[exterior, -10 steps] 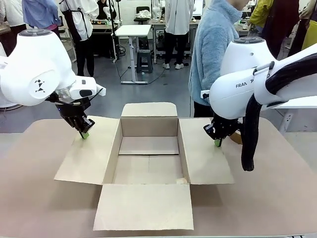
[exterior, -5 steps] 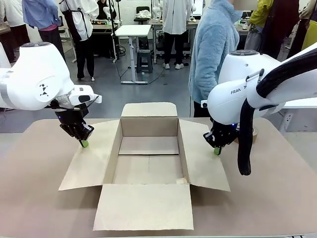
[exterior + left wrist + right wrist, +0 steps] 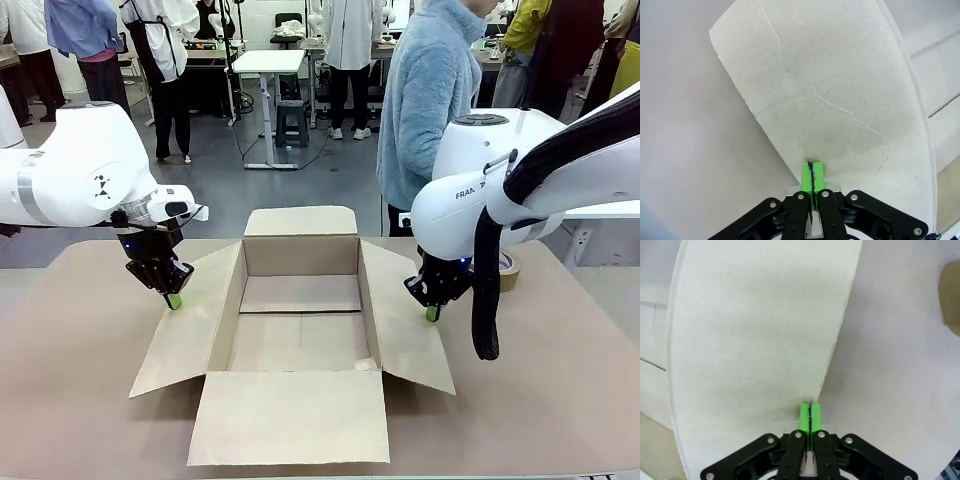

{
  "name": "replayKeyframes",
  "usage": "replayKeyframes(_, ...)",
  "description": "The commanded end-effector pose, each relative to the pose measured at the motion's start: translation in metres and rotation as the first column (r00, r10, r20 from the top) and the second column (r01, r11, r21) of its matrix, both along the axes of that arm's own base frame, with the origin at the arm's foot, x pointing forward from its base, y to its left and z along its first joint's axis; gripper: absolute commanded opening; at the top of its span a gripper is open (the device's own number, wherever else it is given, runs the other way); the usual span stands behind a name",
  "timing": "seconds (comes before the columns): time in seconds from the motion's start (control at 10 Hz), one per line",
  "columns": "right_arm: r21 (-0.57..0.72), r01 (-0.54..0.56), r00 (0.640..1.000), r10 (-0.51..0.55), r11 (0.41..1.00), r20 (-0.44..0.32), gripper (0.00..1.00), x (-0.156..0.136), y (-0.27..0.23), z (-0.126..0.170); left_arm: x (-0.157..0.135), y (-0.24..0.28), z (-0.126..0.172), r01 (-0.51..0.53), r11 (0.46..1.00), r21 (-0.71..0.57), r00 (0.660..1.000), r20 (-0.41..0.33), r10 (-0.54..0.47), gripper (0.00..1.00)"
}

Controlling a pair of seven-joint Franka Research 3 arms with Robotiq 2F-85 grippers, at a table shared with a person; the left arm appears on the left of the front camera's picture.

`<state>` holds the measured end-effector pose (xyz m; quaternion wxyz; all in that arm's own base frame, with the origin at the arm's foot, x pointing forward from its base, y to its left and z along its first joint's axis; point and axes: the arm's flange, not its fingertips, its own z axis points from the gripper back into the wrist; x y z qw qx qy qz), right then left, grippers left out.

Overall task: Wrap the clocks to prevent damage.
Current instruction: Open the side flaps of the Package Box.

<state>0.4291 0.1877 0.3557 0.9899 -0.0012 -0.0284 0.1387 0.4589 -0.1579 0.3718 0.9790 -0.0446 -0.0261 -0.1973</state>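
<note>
Open cardboard box [image 3: 300,345] in the middle of the bench [image 3: 80,400], all four flaps spread. Near flap [image 3: 290,415] stretched out above the bench toward the robot; far flap [image 3: 300,221] folded outward behind the box.

Left claw [image 3: 174,300] pinched tight, green pads pressed together with nothing between them. Tip down at the outer edge of the left flap [image 3: 185,325], which slopes downward away from the box. From the left wrist, same claw [image 3: 811,172] with pads closed flat, tip right at the flap's [image 3: 830,90] edge where cardboard meets bench.

Right claw [image 3: 432,313] likewise pinched tight and holding nothing, tip down at the outer edge of the right flap [image 3: 405,315], also slanting downward. From the right wrist, pads [image 3: 805,415] closed together at the flap's [image 3: 755,330] edge.

Brown tape roll [image 3: 508,268] on the bench behind the right arm. Person [image 3: 430,100] in a light blue fleece standing at the far side.

Whereabouts of the clocks: cannot tell.
</note>
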Motion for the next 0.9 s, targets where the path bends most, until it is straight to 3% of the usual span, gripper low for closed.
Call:
replayKeyframes(0.0,-0.001,-0.009,1.0,0.009,1.0,-0.004,0.01,0.0082,0.0072,-0.0061,0.0064,0.0006,0.001,0.006,1.0,-0.018,0.999,-0.034,-0.007,0.0)
replayKeyframes(0.2,0.026,-0.074,0.997,0.075,0.997,-0.011,0.01,0.0095,0.0033,-0.0022,0.0069,0.0014,0.0048,0.0,0.998,-0.058,1.0,-0.029,-0.002,0.0)
replayKeyframes(0.3,0.0,-0.008,1.0,0.008,1.0,-0.01,0.01,0.0024,0.0041,-0.0049,0.0021,-0.0007,-0.0024,-0.003,1.0,-0.001,1.0,-0.02,0.003,0.0)
replayKeyframes(0.8,0.0,-0.008,1.0,0.008,1.0,-0.01,0.01,0.0024,0.0041,-0.0049,0.0021,-0.0007,-0.0024,-0.003,1.0,-0.001,1.0,-0.02,0.003,0.0)
